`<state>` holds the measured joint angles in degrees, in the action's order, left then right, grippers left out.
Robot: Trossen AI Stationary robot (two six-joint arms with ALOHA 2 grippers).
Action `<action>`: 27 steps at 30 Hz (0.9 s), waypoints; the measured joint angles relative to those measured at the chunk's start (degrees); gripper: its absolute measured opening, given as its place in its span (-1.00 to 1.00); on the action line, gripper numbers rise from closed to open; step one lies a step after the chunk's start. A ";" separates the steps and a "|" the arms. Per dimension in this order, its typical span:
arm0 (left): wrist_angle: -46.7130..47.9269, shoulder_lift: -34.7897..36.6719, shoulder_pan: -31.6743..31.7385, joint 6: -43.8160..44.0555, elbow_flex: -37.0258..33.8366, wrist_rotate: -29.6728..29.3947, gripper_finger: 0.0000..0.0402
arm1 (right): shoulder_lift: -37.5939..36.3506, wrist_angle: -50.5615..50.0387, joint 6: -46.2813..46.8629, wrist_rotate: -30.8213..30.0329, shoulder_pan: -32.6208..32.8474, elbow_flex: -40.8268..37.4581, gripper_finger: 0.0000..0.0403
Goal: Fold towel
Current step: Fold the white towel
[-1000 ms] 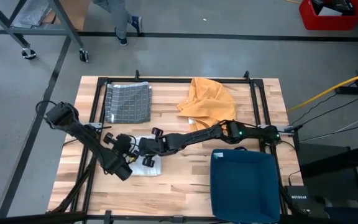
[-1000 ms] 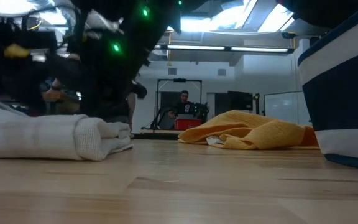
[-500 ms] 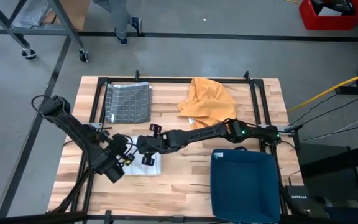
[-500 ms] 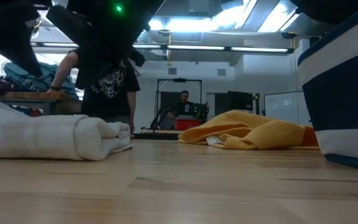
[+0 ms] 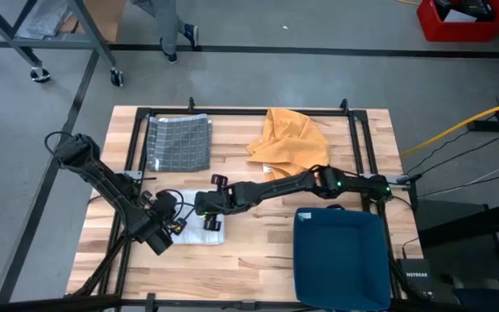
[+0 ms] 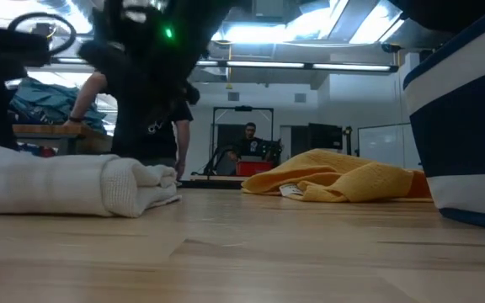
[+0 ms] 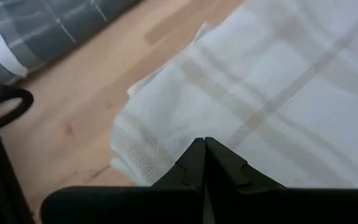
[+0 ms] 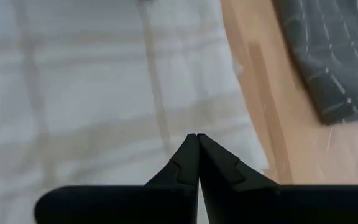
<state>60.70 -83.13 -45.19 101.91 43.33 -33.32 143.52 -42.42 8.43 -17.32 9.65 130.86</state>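
We see the folded white towel near the front-left edge of the surface, with bare wood before it. Its long axis seems to run left-right, though both arms cover much of it. The left end effector and right end effector hover above it, fingers pressed together, holding nothing.

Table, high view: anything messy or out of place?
The orange towel lies crumpled in a heap at the table's far edge, while the grey checked towel and white towel lie folded flat. Nothing spilled or damaged.
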 joint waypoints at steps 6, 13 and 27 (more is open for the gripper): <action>-6.28 -0.02 0.52 0.16 -5.66 -0.11 -0.99 | 0.00 2.12 -0.19 0.37 -1.18 -7.35 -0.94; -16.98 0.15 1.21 0.17 -11.47 -3.27 -0.99 | -0.52 3.58 0.17 0.46 -1.79 -13.10 -0.94; -17.12 4.99 1.31 -3.61 -6.60 -16.19 -0.99 | -3.59 -2.31 -2.30 -3.51 -1.86 -6.22 -0.94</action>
<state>43.58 -78.14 -43.88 98.30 36.74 -49.51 139.93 -44.72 6.13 -20.83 7.79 124.65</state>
